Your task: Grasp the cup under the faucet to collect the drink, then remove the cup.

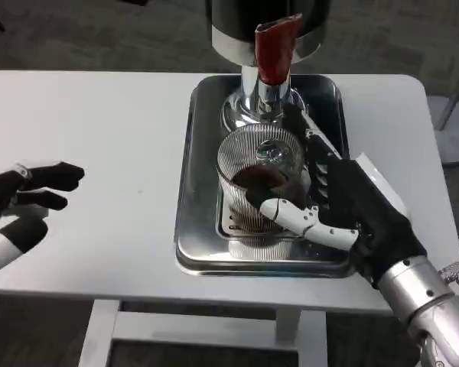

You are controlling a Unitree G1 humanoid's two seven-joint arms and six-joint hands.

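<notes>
Looking at the whole setup first, there's a white table (92, 153) taking up most of the frame, and a big steel dispenser (266, 27) at top center with a red tap handle (275, 47) and the faucet (264, 95) poking down below it. Under that, center-right of the frame, sits a shiny metal tray (203, 229), and the ribbed clear cup (256, 164) stands upright in it right below the spout. The right hand (344, 206) comes in from the lower right and wraps the cup, white thumb across the near side and black fingers along the far right side, so I'd call it clamped on. The left hand (19, 202) hangs at the left edge, well apart from everything, fingers loosely spread and holding nothing. Inside the cup there's dark liquid, looks like a partial fill, can't tell if it's flowing right now. My read: we're in the collecting step, grasp done. The next move probably calls for lifting or sliding the cup out from under the spout while keeping it level so nothing sloshes over the tray lip.
</notes>
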